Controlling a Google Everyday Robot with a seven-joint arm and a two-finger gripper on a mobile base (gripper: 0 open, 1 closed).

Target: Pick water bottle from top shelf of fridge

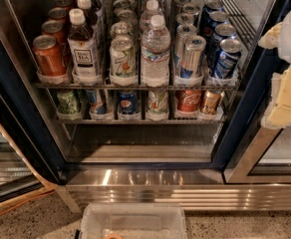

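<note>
The water bottle [155, 54] stands upright at the front of the top shelf [135, 85], in the middle row, with a white cap and a pale label. More water bottles stand behind it. The fridge [16, 103] has a dark frame and its door is open. My gripper [277, 68] hangs at the right edge of the view, outside the fridge and to the right of the shelf, well apart from the bottle. It is open and empty.
A dark tea bottle [83, 49] and an orange can [49, 56] stand left of the water bottle, and tall cans [190, 59] stand to its right. Short soda cans [128, 103] fill the lower rack. A clear plastic bin [133, 220] sits on the floor below the ribbed steel base [185, 188].
</note>
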